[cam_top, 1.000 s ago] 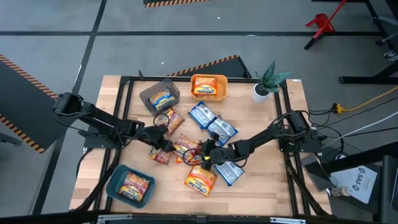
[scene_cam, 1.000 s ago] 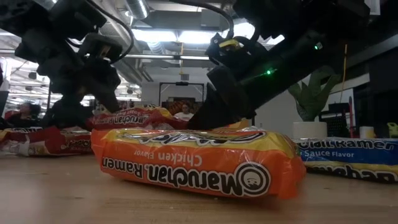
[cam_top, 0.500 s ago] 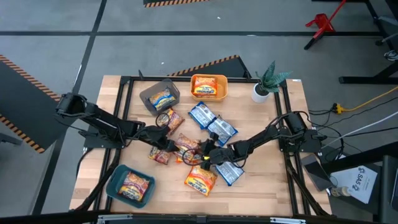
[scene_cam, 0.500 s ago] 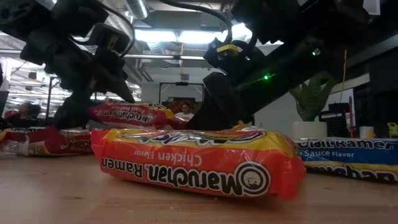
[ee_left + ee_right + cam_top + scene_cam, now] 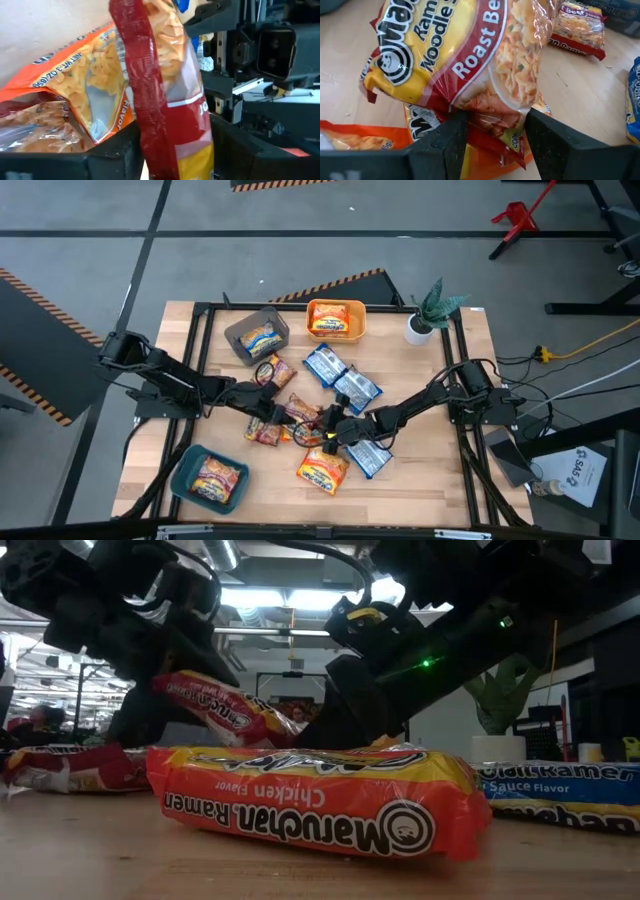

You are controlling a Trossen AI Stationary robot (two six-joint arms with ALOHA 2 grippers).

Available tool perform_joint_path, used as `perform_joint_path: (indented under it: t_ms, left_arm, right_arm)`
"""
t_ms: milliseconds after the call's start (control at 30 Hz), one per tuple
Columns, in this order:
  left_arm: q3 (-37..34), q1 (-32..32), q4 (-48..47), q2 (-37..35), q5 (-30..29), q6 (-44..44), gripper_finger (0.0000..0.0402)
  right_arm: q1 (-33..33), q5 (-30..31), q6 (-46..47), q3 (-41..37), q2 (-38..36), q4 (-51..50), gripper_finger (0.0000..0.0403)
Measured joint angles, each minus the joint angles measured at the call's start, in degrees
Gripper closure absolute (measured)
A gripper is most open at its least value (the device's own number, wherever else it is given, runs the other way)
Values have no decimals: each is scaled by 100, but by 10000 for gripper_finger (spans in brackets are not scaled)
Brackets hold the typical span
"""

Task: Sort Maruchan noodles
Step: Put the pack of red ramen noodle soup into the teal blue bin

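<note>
Clamped on a red packet [image 5: 165, 100], the left gripper [image 5: 283, 412] holds it off the table [image 5: 430, 480] near the middle; in the low view its long axis slopes down toward the right arm. Both right fingers [image 5: 442, 145] straddle the same red Roast Beef packet [image 5: 470, 65], held up over the central heap [image 5: 300, 420], but I cannot tell whether they pinch it. An orange Chicken Flavor packet [image 5: 320, 795] lies flat up front, lengthwise across the low view, hiding much behind it. Blue packets [image 5: 340, 380] lie beyond the heap. Three bins each hold one packet: teal [image 5: 183, 480], grey [image 5: 240, 332], orange [image 5: 312, 311].
</note>
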Motion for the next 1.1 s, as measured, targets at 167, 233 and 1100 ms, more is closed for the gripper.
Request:
perform_joint_path:
  t_ms: [167,233,1100]
  left_arm:
    - [0,0,4,-2,-265,-42,253]
    - [0,0,10,-4,-239,-55,266]
    - [2,-1537,77,-2032,-509,-661,279]
  right_arm:
    - [0,-2,-1,2,0,16,219]
    - [0,-4,-3,4,0,15,219]
    - [923,618,-5,13,-2341,-1920,219]
